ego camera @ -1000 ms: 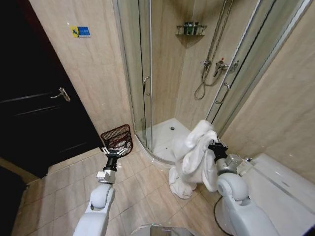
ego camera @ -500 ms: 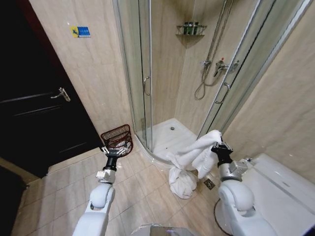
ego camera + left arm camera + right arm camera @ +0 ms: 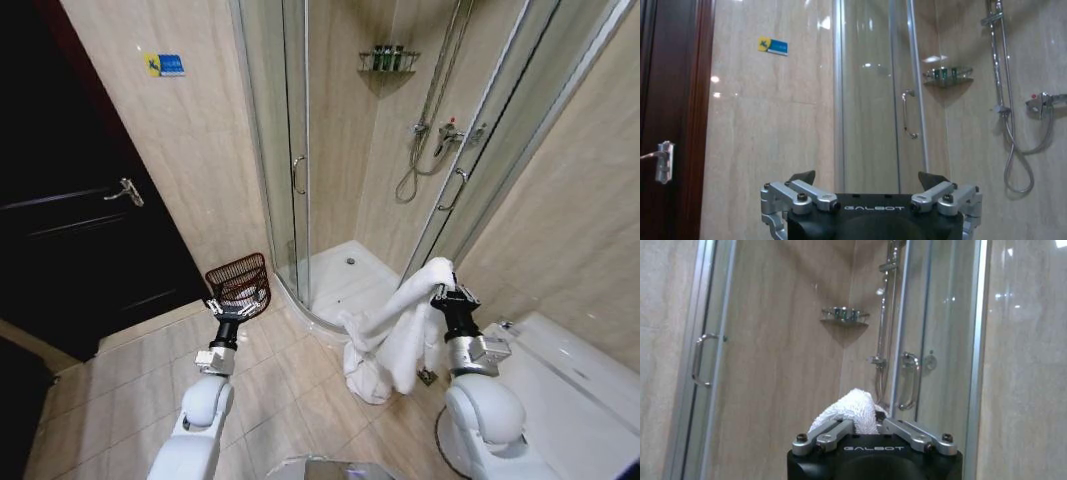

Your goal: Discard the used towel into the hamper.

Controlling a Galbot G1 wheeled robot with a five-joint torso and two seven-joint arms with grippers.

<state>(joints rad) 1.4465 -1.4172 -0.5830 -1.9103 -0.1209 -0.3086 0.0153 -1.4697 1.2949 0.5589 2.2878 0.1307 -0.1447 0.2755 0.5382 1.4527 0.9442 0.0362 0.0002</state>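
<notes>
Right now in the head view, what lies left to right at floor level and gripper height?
Dark door → left gripper → hamper → shower tray → towel → right gripper, shut on it.

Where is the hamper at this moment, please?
In the head view the hamper stands on the floor at the robot's left, between the dark door and the shower cabin's glass, just beyond the open left pincer.

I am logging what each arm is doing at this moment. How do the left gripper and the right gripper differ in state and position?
The left gripper is open and holds nothing; the right gripper is shut on the white towel.
The left gripper is just in front of the hamper by the door-side wall; the right gripper is raised near the shower enclosure, far from the hamper.
Both point upward and forward, and carry the same metal fingers.
</notes>
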